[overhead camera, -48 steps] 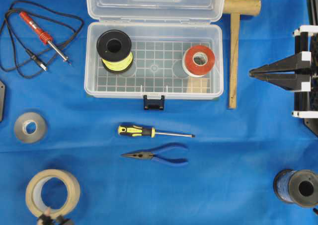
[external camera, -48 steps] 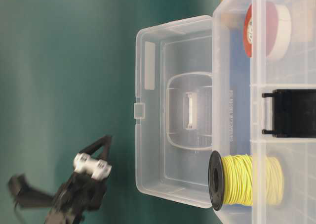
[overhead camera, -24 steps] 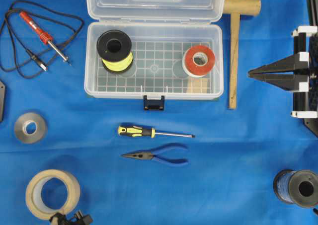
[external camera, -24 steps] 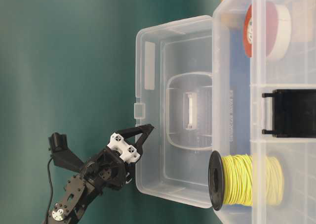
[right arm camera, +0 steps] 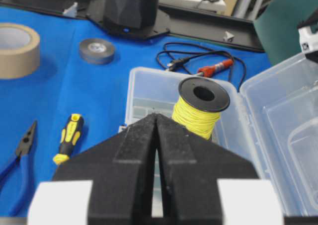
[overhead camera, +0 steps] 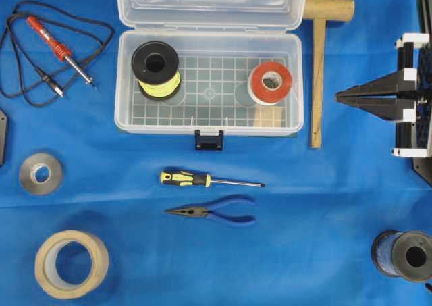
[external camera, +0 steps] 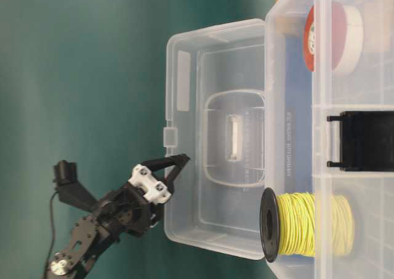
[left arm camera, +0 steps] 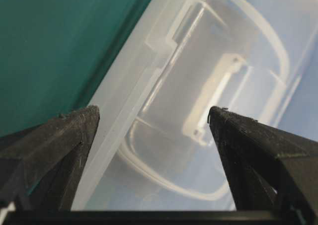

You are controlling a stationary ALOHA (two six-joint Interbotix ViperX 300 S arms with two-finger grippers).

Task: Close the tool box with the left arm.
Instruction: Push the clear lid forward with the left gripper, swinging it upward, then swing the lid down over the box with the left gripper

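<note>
The clear tool box (overhead camera: 209,127) stands open with its lid (overhead camera: 209,9) leaning back. It holds a yellow wire spool (overhead camera: 155,66) and a red tape roll (overhead camera: 271,83). Its black latch (overhead camera: 208,140) is at the front. My left gripper (external camera: 178,166) is open at the lid's free edge (external camera: 167,168), behind the lid; it is out of the overhead view. In the left wrist view the lid (left arm camera: 189,111) fills the space between the left gripper's (left arm camera: 154,116) spread fingers. My right gripper (overhead camera: 337,98) is shut and empty, right of the box; it also shows in the right wrist view (right arm camera: 156,116).
A wooden mallet (overhead camera: 317,69) lies by the box's right side. A soldering iron (overhead camera: 59,48) lies at the left. A screwdriver (overhead camera: 202,180) and pliers (overhead camera: 216,213) lie in front. Tape rolls (overhead camera: 40,173) (overhead camera: 71,263) are at the lower left, a dark spool (overhead camera: 403,255) at the lower right.
My left gripper came down behind the lid to its free edge, and its arm left the overhead view's bottom edge. The lid's rim has shifted slightly. The right gripper barely moved.
</note>
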